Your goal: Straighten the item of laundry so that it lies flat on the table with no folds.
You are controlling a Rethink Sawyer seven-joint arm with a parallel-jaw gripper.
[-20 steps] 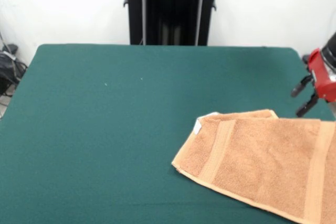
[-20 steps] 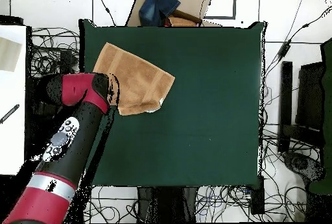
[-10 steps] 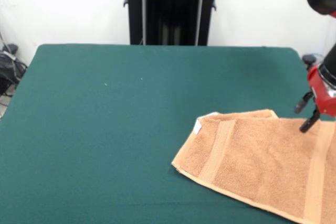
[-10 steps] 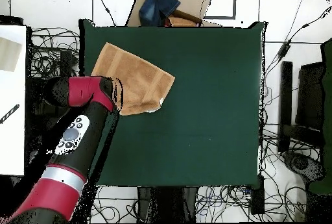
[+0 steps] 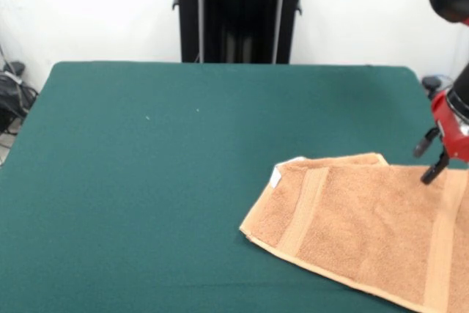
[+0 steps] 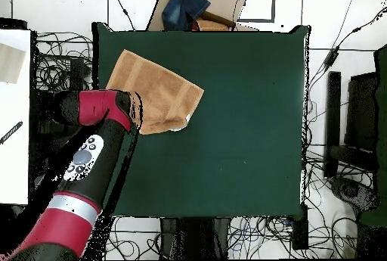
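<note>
The item of laundry, an orange-tan towel (image 5: 366, 225), lies folded over itself at the table's (image 5: 161, 181) near right corner. A lower layer peeks out along its far edge, and a white tag (image 5: 276, 176) shows at its left corner. My gripper (image 5: 427, 159) is open at the right edge of the front view, just over the towel's far edge, its lower fingertip at or just above the cloth. Nothing is between the fingers. In the overhead view the towel (image 6: 159, 91) sits at the table's upper left corner, and the red arm (image 6: 98, 122) hides the gripper and the towel's lower left part.
The green table (image 6: 242, 137) stretches wide to the right of the towel in the overhead view. Cables (image 6: 68, 61) and a cardboard box with blue cloth (image 6: 196, 8) lie on the floor round the table. The towel runs past the front view's right and bottom edges.
Over the last second the gripper came down and slightly right from beside the table's edge onto the towel's far edge. The towel has not moved.
</note>
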